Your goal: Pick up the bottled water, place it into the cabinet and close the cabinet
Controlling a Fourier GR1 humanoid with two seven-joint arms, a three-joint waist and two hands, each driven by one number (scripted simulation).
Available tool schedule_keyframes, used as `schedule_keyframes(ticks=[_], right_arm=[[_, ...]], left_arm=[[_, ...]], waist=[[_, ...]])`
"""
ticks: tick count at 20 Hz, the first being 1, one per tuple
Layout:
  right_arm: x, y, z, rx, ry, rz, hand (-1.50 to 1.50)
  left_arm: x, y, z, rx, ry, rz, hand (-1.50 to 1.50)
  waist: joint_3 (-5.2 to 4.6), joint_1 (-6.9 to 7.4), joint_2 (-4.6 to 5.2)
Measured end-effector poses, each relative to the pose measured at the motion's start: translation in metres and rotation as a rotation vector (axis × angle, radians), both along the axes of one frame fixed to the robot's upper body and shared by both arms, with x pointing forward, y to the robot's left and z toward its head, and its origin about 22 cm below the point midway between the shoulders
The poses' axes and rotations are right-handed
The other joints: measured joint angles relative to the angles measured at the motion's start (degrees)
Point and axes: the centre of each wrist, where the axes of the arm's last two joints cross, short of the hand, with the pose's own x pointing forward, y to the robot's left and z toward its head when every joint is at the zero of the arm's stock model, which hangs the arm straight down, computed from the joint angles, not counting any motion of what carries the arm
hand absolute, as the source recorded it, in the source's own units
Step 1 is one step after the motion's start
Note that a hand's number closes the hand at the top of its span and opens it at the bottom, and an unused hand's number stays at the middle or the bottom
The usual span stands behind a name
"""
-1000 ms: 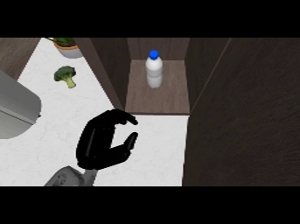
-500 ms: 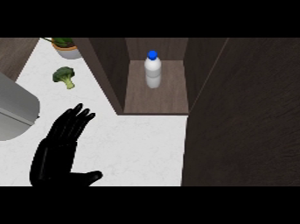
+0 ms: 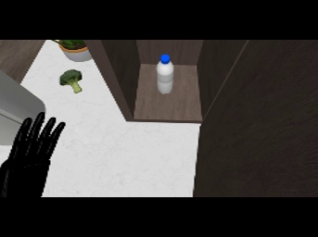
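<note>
One black left hand (image 3: 26, 155), fingers straight and spread wide, sits at your lower left; the clear blue-capped water bottle (image 3: 165, 77) stands upright inside the dark-wood cabinet (image 3: 168, 110).

The bottled water (image 3: 165, 79) is whitish-clear, blue at the top. The cabinet (image 3: 270, 115) is dark brown with wood grain. The counter (image 3: 134, 148) is white, with faint grey veins. The broccoli (image 3: 71, 79) is green, and the potted plant (image 3: 76, 50) is green over light grey. The left hand (image 3: 26, 159) is black.
</note>
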Motion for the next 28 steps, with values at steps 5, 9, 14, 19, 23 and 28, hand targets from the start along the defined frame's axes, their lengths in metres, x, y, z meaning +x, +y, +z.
schedule_keyframes(ticks=[5, 9, 14, 19, 23, 28], right_arm=[[0.001, 0.004, 0.000, 0.004, 0.003, -0.048, 1.50], [0.000, 0.009, -0.001, 0.032, 0.021, -0.127, 1.50], [0.006, 0.013, 0.000, 0.035, 0.006, -0.153, 1.50], [0.015, 0.016, 0.003, 0.015, -0.025, -0.140, 1.50], [0.022, 0.017, 0.005, -0.007, -0.054, -0.115, 1.50], [0.031, 0.018, 0.009, -0.040, -0.100, -0.073, 1.50]], left_arm=[[-0.009, 0.020, 0.007, 0.001, 0.002, -0.004, -1.50], [-0.014, 0.034, 0.012, 0.000, 0.000, -0.017, -1.50], [-0.017, 0.044, 0.018, -0.001, -0.014, -0.052, -1.50], [-0.018, 0.053, 0.024, 0.007, -0.021, -0.087, -1.50], [-0.017, 0.058, 0.029, 0.018, -0.029, -0.112, -1.50], [-0.015, 0.062, 0.033, 0.029, -0.036, -0.142, -1.50]], waist=[[-0.15, 0.92, 0.21], [-0.18, 2.28, 0.70], [-0.22, 4.48, 1.45], [-0.30, 6.86, 2.01], [-0.37, 8.65, 2.42], [-0.57, 10.54, 2.86]])
